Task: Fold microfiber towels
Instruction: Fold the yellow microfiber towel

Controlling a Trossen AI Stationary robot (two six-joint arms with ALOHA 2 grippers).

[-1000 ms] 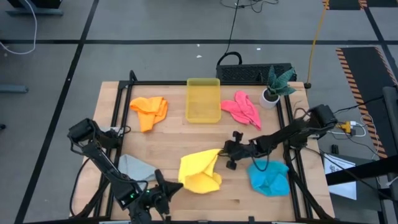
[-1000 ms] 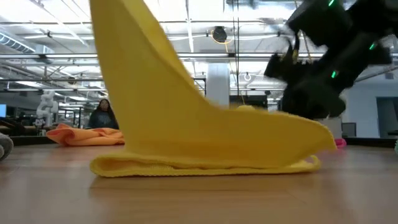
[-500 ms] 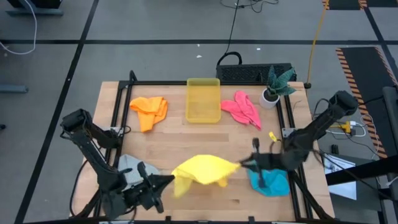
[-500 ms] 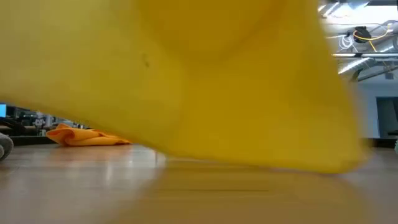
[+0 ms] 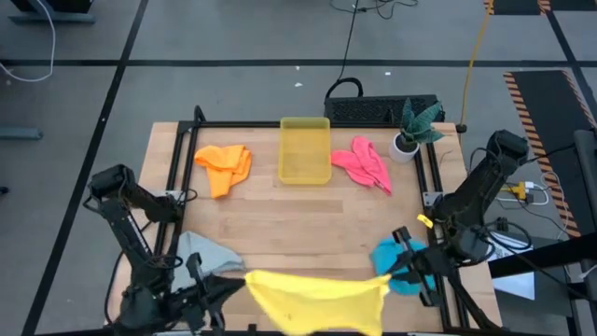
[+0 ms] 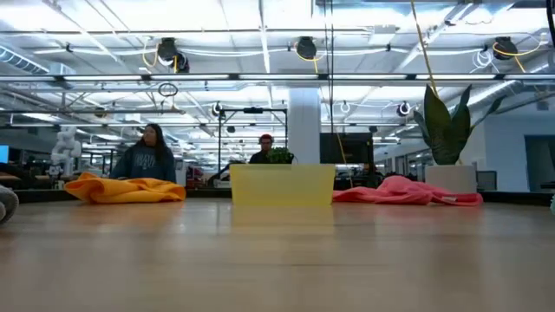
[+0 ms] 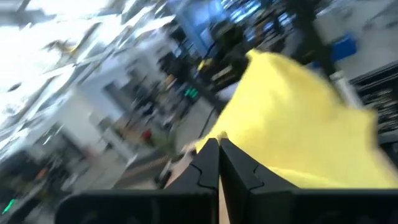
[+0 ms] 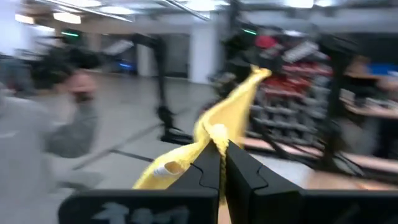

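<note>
The yellow towel (image 5: 317, 299) hangs spread between my two grippers over the table's near edge; it does not show in the low view. My left gripper (image 5: 241, 283) is shut on its left end and my right gripper (image 5: 390, 277) on its right end. The grey towel (image 5: 203, 252) lies crumpled at the near left. The blue towel (image 5: 396, 261) lies at the near right, partly under my right arm. The orange towel (image 5: 224, 166) and the pink towel (image 5: 366, 163) lie crumpled at the far side. My left gripper pinches the yellow towel's left upper corner (image 7: 219, 135) between its two shut fingers, coming level from the table's left. The cloth runs away from the fingers toward the other gripper. My right gripper pinches the towel's right upper corner (image 8: 214, 134) between its two shut fingers, coming level from the table's right. A small tip of cloth stands out past the fingers, and the rest runs off toward the left gripper.
The translucent yellow bin (image 5: 305, 149) stands at the far middle, between the orange and pink towels. A plant in a white pot (image 5: 410, 135) stands at the far right corner. Bare wood (image 5: 298, 219) lies in the table's middle. People show in the room behind (image 6: 147, 156).
Both grippers have gone apart, the left leftward and the right rightward and toward the table's near edge. The yellow towel, then partly on the table with its left end held up, has been lifted clear, carried near and drawn out wide between them. It has left the low view.
</note>
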